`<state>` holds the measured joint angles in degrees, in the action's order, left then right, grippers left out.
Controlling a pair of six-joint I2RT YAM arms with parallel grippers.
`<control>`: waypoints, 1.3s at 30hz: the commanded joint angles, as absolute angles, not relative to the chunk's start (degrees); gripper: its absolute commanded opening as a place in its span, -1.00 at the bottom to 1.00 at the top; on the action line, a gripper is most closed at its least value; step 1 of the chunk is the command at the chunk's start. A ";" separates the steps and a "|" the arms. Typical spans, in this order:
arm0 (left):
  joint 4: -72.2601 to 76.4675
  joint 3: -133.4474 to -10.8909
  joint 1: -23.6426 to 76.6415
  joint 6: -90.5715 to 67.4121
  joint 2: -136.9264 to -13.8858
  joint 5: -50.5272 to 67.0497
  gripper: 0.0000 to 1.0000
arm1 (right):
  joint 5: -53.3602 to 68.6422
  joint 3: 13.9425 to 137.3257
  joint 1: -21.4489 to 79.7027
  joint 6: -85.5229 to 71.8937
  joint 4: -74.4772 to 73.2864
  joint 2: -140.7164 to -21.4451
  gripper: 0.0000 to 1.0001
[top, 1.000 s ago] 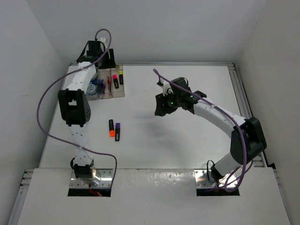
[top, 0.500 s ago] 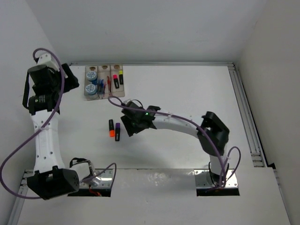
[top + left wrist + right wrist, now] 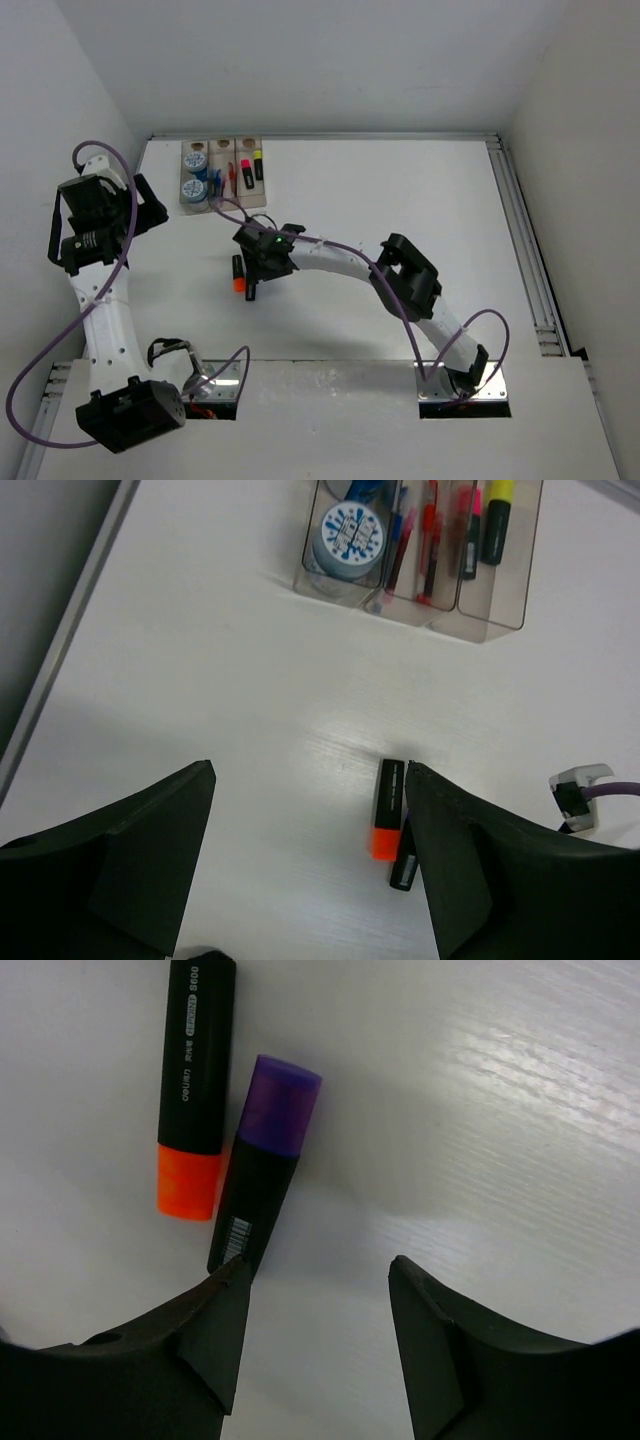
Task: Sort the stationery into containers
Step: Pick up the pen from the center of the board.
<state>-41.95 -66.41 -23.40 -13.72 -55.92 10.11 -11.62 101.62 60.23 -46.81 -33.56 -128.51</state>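
On the white table point(image 3: 400, 200), walled in white, tray point(image 3: 222, 172) at 11 o'clock; right gripper point(image 3: 320, 1290) half apart, empty, beside purple highlighter point(image 3: 262, 1170); left gripper point(image 3: 310, 820) wide apart, empty.

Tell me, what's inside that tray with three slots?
The tray holds two blue-and-white discs in one slot, red and blue pens in the middle, and a pink highlighter and a yellow highlighter in the third. Anything beneath them is covered.

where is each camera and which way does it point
Top external: high behind the bases, looking down at the table; left arm, right arm show.
Left wrist: high over the left side, facing the tray; open left gripper frames it.
Right wrist: close above the purple highlighter; open right gripper below.
Shared: orange highlighter, all three.
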 commanded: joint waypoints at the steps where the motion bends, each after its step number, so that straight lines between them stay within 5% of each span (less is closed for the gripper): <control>1: -40.70 -64.34 -25.04 -12.92 -56.60 13.35 0.67 | -12.40 105.81 61.70 -48.60 -32.79 -129.99 0.14; 21: -40.69 -58.36 -28.74 -10.28 -58.53 18.10 0.67 | -17.31 106.62 62.05 -48.34 -30.50 -136.94 0.11; 24: -40.26 -57.75 -29.00 -10.11 -58.62 18.63 0.67 | -18.28 103.72 61.62 -48.16 -30.67 -135.44 0.01; 28: -39.55 -57.66 -29.44 -10.37 -59.06 19.95 0.67 | -16.88 99.15 60.47 -47.73 -29.01 -132.02 -0.63; 32: -39.11 -58.01 -29.36 -10.28 -59.94 21.09 0.66 | -16.79 94.94 59.77 -46.32 -28.65 -128.69 -1.00; 36: -37.18 -57.48 -29.36 -9.85 -60.29 26.08 0.64 | -16.53 89.75 58.10 -43.60 -27.25 -122.62 -1.00; 39: -32.54 -54.59 -28.48 -11.24 -59.86 41.71 0.55 | -8.02 85.52 55.47 -37.02 -22.77 -116.21 -1.00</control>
<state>-38.00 -56.47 -28.62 -10.76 -60.53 27.42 -13.43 87.74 58.06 -42.78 -25.89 -124.05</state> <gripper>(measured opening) 0.788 0.193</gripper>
